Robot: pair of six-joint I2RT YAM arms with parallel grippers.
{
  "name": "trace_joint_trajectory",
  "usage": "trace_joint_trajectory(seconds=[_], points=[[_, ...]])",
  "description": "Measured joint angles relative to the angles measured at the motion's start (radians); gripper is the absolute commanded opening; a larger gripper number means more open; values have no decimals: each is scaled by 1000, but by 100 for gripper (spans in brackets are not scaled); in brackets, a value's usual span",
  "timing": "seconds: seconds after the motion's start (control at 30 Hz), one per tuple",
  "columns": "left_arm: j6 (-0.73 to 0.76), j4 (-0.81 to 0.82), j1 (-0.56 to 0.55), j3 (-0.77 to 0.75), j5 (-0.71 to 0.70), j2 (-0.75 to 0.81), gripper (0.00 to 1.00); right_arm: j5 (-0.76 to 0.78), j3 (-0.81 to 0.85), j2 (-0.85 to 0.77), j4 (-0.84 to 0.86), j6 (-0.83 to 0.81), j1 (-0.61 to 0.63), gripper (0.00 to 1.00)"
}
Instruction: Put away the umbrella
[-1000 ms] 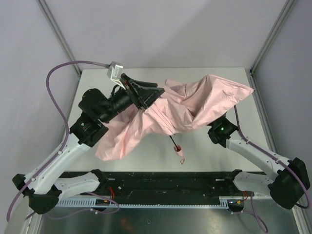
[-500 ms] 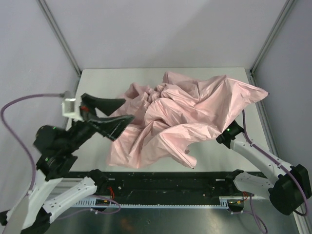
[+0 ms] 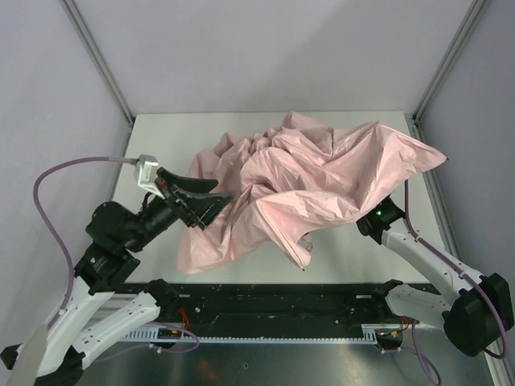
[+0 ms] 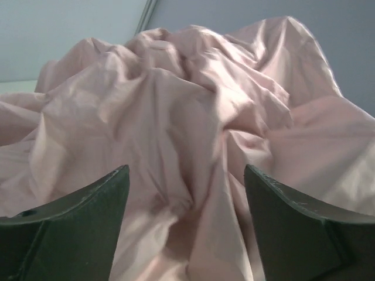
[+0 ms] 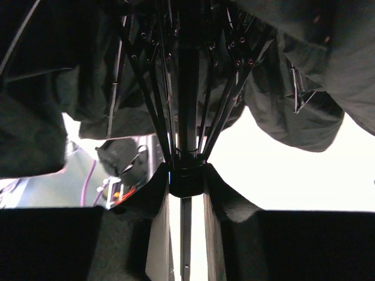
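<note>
One umbrella | canopy likely light, limp, slippery | right fingers clamped on shaft, best hold | left fingers apart

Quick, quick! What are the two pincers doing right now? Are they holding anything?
Left pincer: open, holding nothing.
Right pincer: closed on the umbrella, gripping its black shaft.

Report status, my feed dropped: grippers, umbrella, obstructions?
Left gripper open, at canopy edge. Right gripper shut on umbrella shaft, beneath fabric. Canopy heaped loose over table. Nothing else obstructing.
</note>
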State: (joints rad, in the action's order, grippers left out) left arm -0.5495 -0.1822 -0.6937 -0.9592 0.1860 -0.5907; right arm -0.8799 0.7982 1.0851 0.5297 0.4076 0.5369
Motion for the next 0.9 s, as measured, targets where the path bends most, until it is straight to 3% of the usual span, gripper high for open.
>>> trace_joint_trajectory(seconds=[0.07, 0.2, 0.43, 0.73, 0.9], points=[[-1, -13, 0, 4, 10, 24, 98, 64, 0, -6, -28, -1, -12, 0], [-28, 11, 0, -17, 77, 33, 99, 204, 0, -24, -94, -14, -12, 0], [-126, 44, 0, -78, 123, -125, 99, 397, 0, -34, -162, -71, 55, 0], [-171, 55, 0, -84, 121, -172, 99, 404, 0, -36, -172, -114, 86, 0], [-190, 76, 0, -75, 76, -197, 84, 365, 0, -55, -165, -93, 130, 0]])
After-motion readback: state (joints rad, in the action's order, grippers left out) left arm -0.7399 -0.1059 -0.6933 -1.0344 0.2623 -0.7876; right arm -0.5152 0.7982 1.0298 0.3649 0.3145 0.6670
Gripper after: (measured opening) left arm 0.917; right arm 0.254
